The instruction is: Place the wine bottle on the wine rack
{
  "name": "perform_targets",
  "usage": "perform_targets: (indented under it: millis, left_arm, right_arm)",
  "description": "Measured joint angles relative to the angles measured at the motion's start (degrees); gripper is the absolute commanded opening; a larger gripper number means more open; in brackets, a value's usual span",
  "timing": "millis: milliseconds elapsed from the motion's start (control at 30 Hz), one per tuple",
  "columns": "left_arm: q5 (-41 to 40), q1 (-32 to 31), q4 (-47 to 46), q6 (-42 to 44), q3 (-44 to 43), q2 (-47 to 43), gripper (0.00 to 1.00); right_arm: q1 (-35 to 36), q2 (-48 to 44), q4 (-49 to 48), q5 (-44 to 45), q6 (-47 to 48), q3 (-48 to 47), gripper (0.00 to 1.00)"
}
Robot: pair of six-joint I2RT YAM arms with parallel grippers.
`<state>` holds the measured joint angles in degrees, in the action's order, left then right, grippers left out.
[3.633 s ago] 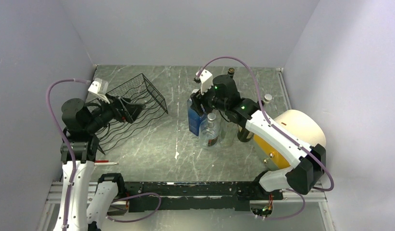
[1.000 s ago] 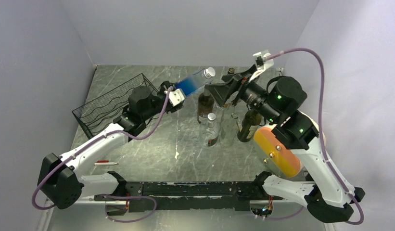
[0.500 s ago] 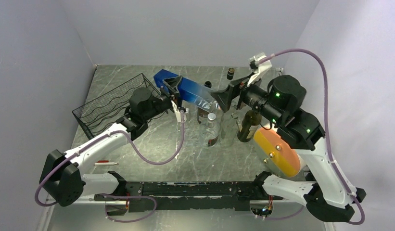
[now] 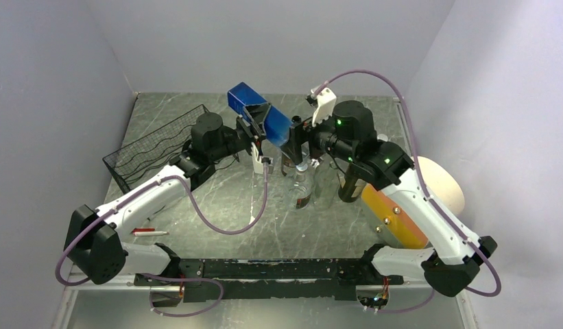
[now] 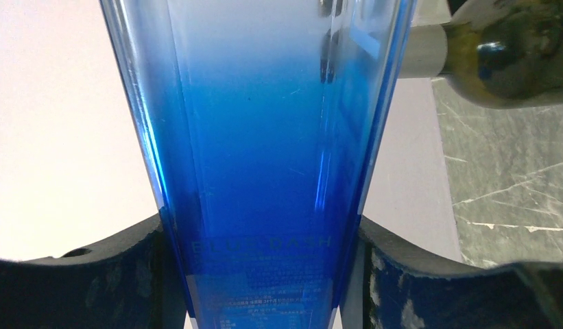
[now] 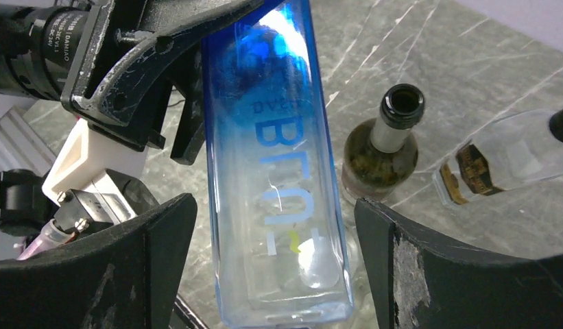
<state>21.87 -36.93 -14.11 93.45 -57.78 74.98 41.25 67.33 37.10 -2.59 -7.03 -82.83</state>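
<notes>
The wine bottle (image 4: 263, 118) is a square one, deep blue at its base and fading to clear at its neck end. It hangs tilted above the table, blue base up and to the left. My left gripper (image 4: 259, 131) is shut on its blue lower part (image 5: 265, 171), one finger on each side. My right gripper (image 6: 273, 229) stands open, its jaws straddling the clear end (image 6: 285, 205) with a gap on both sides. The black wire wine rack (image 4: 155, 147) sits on the table at the left, behind the left arm.
Below the held bottle stand a clear bottle (image 4: 302, 186), a brown one (image 4: 289, 159) and a dark green one (image 4: 350, 181). An uncorked green bottle (image 6: 387, 140) shows in the right wrist view. A cream and yellow drum (image 4: 429, 195) sits at the right, and a red-tipped pen (image 4: 145, 232) lies at the near left.
The left arm turned the bottle over, from cap up and to the right to base up and to the left. The right arm swung in leftward, open jaws now around the clear end.
</notes>
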Motion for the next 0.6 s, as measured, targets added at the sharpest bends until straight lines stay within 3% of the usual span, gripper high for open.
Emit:
perform_targets:
  millis: [167,400,500,600]
  left_arm:
    - [0.46,0.00,3.34,1.14,-0.15,0.00,0.07]
    - [0.81,0.00,8.26,0.39,-2.78,-0.07,0.07]
    - [0.87,0.00,10.32,-0.15,-4.55,-0.07,0.07]
    - [0.61,0.07,12.70,-0.46,-6.03,-0.07,0.07]
  right_arm:
    - [0.00,2.01,-0.37,-2.97,0.26,0.94,0.84]
    - [0.00,3.89,-0.42,-4.63,0.57,0.96,0.86]
    - [0.00,4.42,-0.37,-4.66,0.59,0.98,0.77]
    - [-0.04,4.55,-0.44,-4.13,0.66,0.98,0.58]
